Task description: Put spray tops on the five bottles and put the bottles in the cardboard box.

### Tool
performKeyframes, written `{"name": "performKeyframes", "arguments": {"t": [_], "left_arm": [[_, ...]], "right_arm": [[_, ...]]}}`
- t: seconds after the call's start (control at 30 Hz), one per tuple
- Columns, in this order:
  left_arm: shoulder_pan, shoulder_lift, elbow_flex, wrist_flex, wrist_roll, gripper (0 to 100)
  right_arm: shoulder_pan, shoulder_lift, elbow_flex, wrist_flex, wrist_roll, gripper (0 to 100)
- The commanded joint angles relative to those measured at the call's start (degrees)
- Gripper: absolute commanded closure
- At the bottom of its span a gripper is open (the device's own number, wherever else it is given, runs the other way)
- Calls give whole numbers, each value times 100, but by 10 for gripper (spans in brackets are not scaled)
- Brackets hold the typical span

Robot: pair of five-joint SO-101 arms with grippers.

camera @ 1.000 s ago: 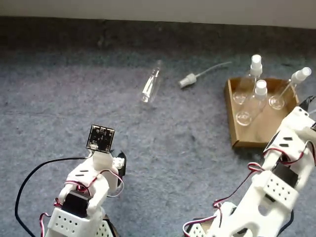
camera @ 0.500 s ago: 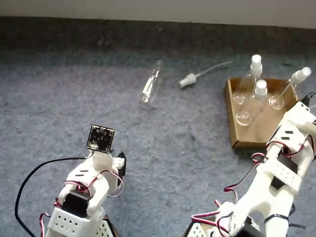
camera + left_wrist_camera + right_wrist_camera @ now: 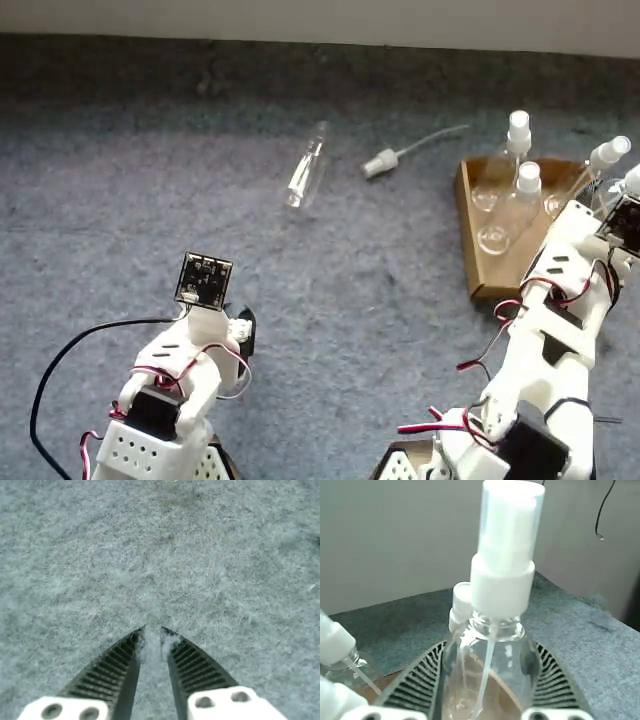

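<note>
The right gripper (image 3: 490, 652) clasps a capped spray bottle (image 3: 503, 580) upright over the cardboard box (image 3: 468, 235); the near-left left gripper (image 3: 152, 630) is closed, empty.

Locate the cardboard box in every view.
High view: cardboard box at the right, beside the right arm.
Right wrist view: its brown floor low down, behind the bottle held in the right end effector.
Left wrist view: grey carpet under the left end effector.
Shared landmark: capped bottles standing in the box.
</note>
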Motion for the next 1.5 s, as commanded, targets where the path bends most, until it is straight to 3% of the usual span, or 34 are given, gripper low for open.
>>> {"name": "performKeyframes", "arguments": {"t": [0.0, 0.7, 1.47], "left_arm": [[-66, 22, 127, -123, -79, 995], [-57, 22, 127, -123, -79, 995], [-40, 22, 127, -123, -79, 995]], "right_arm": [[-84, 215, -382, -637, 273, 887], [-171, 1692, -391, -2316, 2004, 887], [-171, 1815, -338, -2316, 1987, 887]]}}
